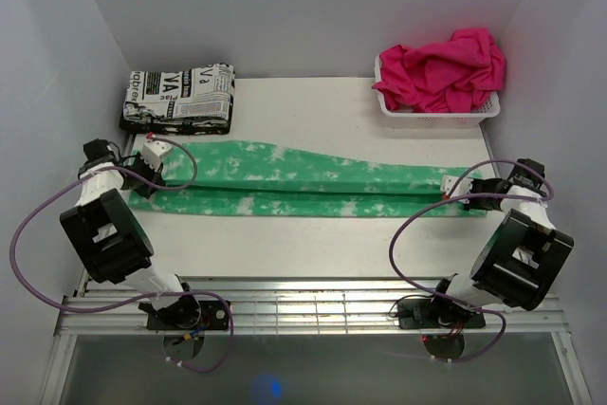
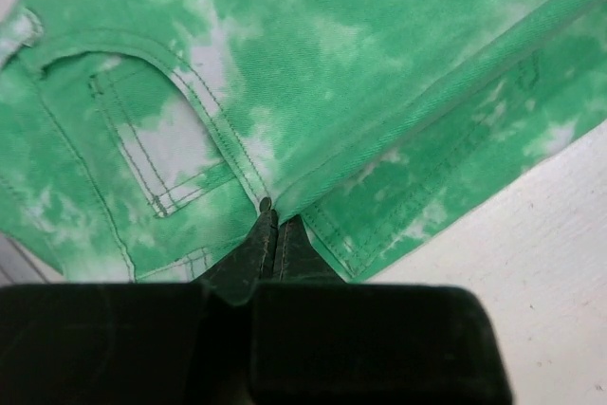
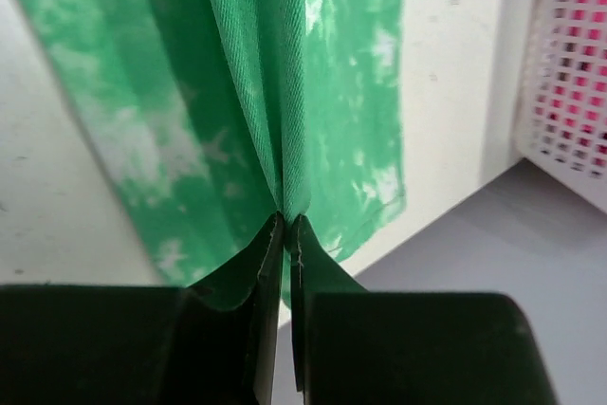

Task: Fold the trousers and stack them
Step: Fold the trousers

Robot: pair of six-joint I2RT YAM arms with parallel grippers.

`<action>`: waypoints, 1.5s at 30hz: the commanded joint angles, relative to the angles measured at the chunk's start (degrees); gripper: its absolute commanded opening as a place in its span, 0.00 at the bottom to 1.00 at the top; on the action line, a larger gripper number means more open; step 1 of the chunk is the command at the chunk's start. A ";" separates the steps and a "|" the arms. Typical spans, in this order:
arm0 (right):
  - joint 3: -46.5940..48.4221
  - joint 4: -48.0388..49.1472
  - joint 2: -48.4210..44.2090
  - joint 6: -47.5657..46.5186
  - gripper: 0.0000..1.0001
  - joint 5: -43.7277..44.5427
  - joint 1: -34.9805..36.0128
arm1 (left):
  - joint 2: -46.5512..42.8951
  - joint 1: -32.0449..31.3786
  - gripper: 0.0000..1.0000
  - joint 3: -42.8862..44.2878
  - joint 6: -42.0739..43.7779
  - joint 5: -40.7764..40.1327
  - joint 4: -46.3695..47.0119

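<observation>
The mint-green trousers with white blotches lie stretched in a long band from left to right across the table, one leg folded over the other. My left gripper is shut on their waist end; in the left wrist view its tips pinch the cloth beside a stitched pocket. My right gripper is shut on the leg end, where the right wrist view shows the jaws clamping a raised fold of the trousers near the table's right edge.
A folded black-and-white newsprint cloth lies at the back left. A white basket holding hot-pink cloth stands at the back right, and its mesh wall is close to my right gripper. Grey walls enclose the table.
</observation>
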 commanded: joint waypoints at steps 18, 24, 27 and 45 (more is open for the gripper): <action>4.77 1.22 1.99 -0.99 0.88 11.62 -0.45 | 4.26 3.21 0.00 -4.39 3.70 -6.93 -1.19; 26.23 -17.03 3.58 28.48 0.81 4.33 14.12 | 0.31 2.24 0.00 -5.97 2.83 -4.81 -6.91; 30.46 -18.80 4.37 42.93 0.61 1.35 25.29 | -1.80 1.45 0.00 -10.35 1.95 -5.08 -7.09; 27.83 14.24 21.07 118.91 0.08 -10.89 54.83 | 6.79 -11.90 0.00 -7.38 -25.82 -2.53 -3.23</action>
